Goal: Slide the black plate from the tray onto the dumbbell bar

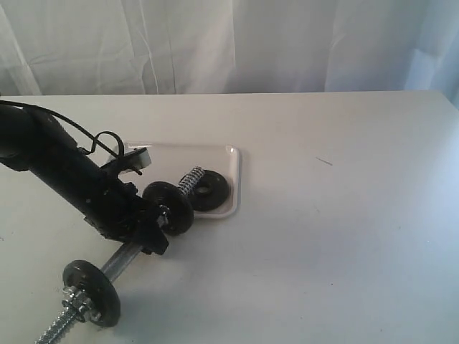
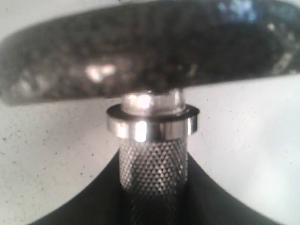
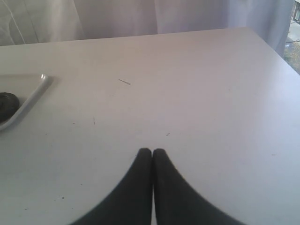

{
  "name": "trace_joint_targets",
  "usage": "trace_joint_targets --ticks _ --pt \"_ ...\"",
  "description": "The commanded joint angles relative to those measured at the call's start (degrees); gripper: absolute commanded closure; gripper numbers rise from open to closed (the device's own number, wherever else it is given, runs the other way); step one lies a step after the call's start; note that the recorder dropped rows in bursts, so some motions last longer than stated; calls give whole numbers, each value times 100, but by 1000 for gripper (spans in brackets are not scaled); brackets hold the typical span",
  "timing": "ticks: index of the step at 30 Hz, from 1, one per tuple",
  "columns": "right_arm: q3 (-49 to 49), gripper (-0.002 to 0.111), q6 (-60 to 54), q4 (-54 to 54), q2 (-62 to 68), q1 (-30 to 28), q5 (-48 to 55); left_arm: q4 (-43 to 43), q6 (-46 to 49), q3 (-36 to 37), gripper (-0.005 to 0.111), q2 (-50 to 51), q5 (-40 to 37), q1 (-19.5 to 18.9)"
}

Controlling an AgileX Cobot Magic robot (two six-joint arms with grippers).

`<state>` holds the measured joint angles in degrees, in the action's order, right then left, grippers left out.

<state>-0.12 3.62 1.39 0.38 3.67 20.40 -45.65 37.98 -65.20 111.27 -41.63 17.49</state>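
My left gripper [image 1: 154,228] is shut on the knurled middle of the dumbbell bar [image 1: 122,259] and holds it slanted above the table. One black disc [image 1: 169,208] sits on the bar just past the jaws. Another disc [image 1: 91,292], with silver nuts, is on the near end. The bar's far threaded end [image 1: 191,179] reaches over the white tray [image 1: 231,155], right beside the black plate [image 1: 211,190] lying in it. In the left wrist view the knurled bar [image 2: 153,164] runs between the jaws up to a chrome collar and a disc [image 2: 150,47]. My right gripper [image 3: 152,151] is shut and holds nothing.
The tray's rounded corner [image 3: 33,93] and an edge of the black plate [image 3: 6,104] show in the right wrist view. White curtains hang behind the table [image 1: 344,215]. The right arm is outside the exterior view.
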Motion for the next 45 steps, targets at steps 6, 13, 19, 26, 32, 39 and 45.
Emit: trace_joint_targets --ticks 6,13,19,26,32,39,45 --pt "12 108 7 -9 -38 -34 -34 -401 572 -48 107 -718 -368 -5" --pt "12 108 -149 -209 -38 -34 -834 -354 572 -48 107 -1120 -532 -5" --pt "12 108 3303 1653 -38 -34 -2548 23 572 -48 107 -1494 -577 -5" --pt "-89 108 3608 1543 -38 80 -2182 424 406 -48 107 -1936 -649 -18" --pt "-1543 108 1864 1382 696 436 -1056 465 379 97 107 -1933 -688 -18" --pt "-3799 108 -287 1383 3183 482 -221 715 259 389 107 -2067 -379 -18" --pt "-5167 108 -602 1423 4898 482 -247 937 38 394 107 -2579 -250 -18"
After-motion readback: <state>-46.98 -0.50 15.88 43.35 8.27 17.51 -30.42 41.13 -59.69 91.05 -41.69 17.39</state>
